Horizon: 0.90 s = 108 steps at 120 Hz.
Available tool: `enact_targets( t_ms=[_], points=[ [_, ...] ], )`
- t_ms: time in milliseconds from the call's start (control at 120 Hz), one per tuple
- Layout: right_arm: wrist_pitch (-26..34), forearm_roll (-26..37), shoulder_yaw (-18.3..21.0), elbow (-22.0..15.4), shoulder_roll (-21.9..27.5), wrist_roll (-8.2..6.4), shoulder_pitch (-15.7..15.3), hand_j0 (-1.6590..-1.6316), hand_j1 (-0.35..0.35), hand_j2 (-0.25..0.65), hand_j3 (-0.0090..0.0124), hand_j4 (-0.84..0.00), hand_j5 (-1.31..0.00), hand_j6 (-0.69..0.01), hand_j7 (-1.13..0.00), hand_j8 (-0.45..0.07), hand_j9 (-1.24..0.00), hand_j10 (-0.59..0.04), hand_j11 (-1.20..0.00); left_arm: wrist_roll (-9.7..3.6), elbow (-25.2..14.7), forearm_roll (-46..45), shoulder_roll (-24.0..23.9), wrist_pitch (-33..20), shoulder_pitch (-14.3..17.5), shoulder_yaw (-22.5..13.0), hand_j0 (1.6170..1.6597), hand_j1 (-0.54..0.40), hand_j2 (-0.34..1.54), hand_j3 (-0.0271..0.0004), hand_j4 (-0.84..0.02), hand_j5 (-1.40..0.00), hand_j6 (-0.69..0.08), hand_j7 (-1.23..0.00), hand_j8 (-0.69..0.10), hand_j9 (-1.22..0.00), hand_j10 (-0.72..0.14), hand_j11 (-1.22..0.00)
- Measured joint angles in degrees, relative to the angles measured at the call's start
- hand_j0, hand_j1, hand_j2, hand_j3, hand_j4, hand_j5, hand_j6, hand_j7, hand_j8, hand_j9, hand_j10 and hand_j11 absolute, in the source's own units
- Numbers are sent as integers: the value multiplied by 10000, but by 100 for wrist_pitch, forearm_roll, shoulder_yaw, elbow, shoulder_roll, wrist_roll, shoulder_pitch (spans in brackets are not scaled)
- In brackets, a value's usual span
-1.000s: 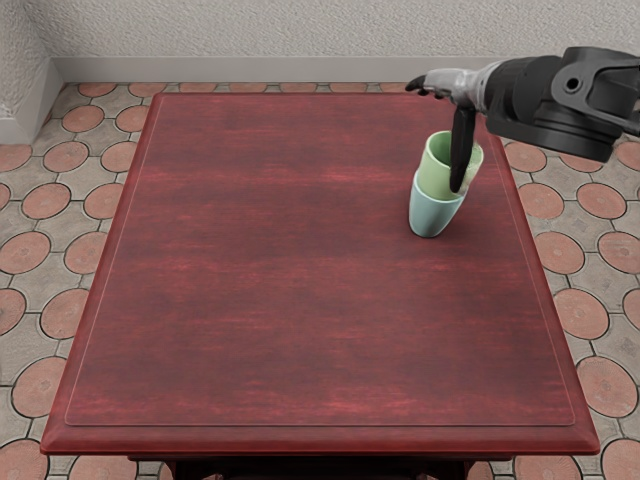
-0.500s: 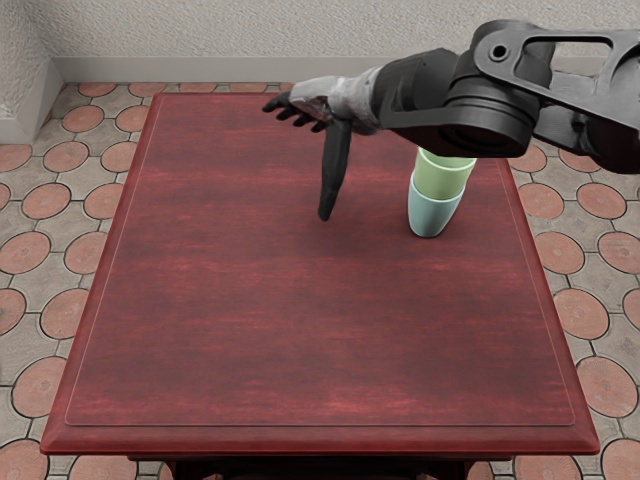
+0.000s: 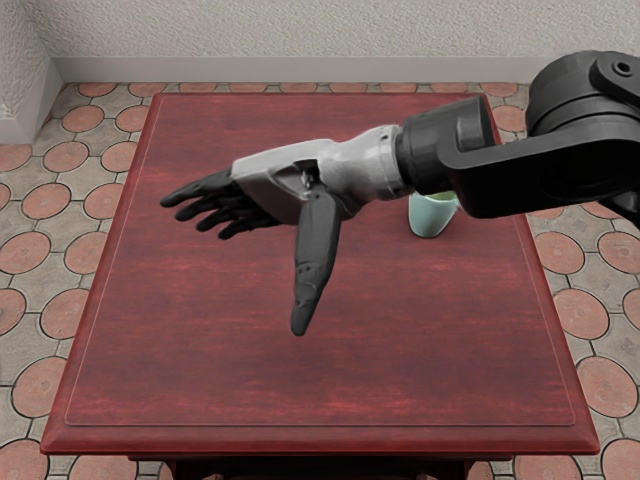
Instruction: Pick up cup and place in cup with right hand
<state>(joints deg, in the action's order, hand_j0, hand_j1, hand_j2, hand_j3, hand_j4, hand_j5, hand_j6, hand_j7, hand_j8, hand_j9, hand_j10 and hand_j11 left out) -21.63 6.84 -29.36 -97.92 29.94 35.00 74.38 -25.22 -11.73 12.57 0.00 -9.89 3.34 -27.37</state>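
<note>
My right hand [image 3: 255, 265] hangs over the middle-left of the table, fingers spread and thumb pointing toward the front edge, holding nothing. Behind the right forearm, at the table's right side, the pale blue cup [image 3: 432, 216] stands upright, its lower part showing. Only a sliver of green shows at its right rim; the rest of the green cup is hidden by the arm. The left arm is out of view.
The dark red table [image 3: 320, 370] fills the middle of the view. The right forearm [image 3: 540, 165] reaches in from the right edge, above the cups. A pale wall [image 3: 300, 40] rises beyond the table.
The right hand has moved left and toward the front, away from the cups, and looks larger. The forearm now covers the green cup, which showed inside the blue one before. The blue cup has stayed put.
</note>
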Motion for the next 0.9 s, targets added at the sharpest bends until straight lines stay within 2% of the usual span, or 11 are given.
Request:
enact_targets(
  t_ms=[67,142,250,392,592,750,900],
  points=[
    [-608,-381,-302,-54,207,0,-347,-16581,-2994,-81,0,-421,-541,-425,-540,-422,-541,-419,-541,0,-2,0,0,0,0,0,16581,3491,1,0,-2,0,-3,0,-2,0,-1,0],
    [-983,-768,-639,-84,402,0,-730,-16581,-2851,-105,0,-539,-695,-541,-695,-539,-695,-537,-695,0,-1,0,0,1,0,0,16581,3491,1,0,-1,0,-2,0,-1,0,-1,0],
    [-1212,-1084,-991,-83,628,0,-1195,-16581,-2746,-122,0,-625,-809,-627,-809,-625,-809,-624,-809,0,-2,0,0,-1,0,-1,16581,3491,1,0,-1,0,-2,0,-2,0,-1,0],
    [-1306,-1420,-1136,65,1119,0,-1642,-16581,-2818,-110,0,-564,-731,-564,-731,-563,-731,-562,-731,0,-25,3,0,2,0,-5,16581,3491,1,0,-1,0,-2,0,-1,0,-1,0],
    [-1334,-1751,-1175,419,2003,0,-2109,-16581,-2910,-93,0,-485,-632,-484,-632,-484,-632,-484,-632,1,-53,8,0,4,16,-12,16581,3491,1,0,-2,0,-3,0,-2,0,-1,0],
    [-1338,-2073,-1171,639,2636,0,-2300,-16581,-2944,-87,0,-454,-596,-451,-597,-452,-596,-454,-596,0,-32,2,0,1,33,-7,16581,3491,2,0,-2,0,-3,0,-3,0,-1,0],
    [-1340,-2227,-1164,865,2985,0,-2472,-16581,-2969,-83,0,-427,-568,-423,-569,-426,-568,-430,-568,0,-20,1,0,0,48,-5,16581,3491,2,0,-3,0,-4,0,-4,0,-2,0]
  ],
)
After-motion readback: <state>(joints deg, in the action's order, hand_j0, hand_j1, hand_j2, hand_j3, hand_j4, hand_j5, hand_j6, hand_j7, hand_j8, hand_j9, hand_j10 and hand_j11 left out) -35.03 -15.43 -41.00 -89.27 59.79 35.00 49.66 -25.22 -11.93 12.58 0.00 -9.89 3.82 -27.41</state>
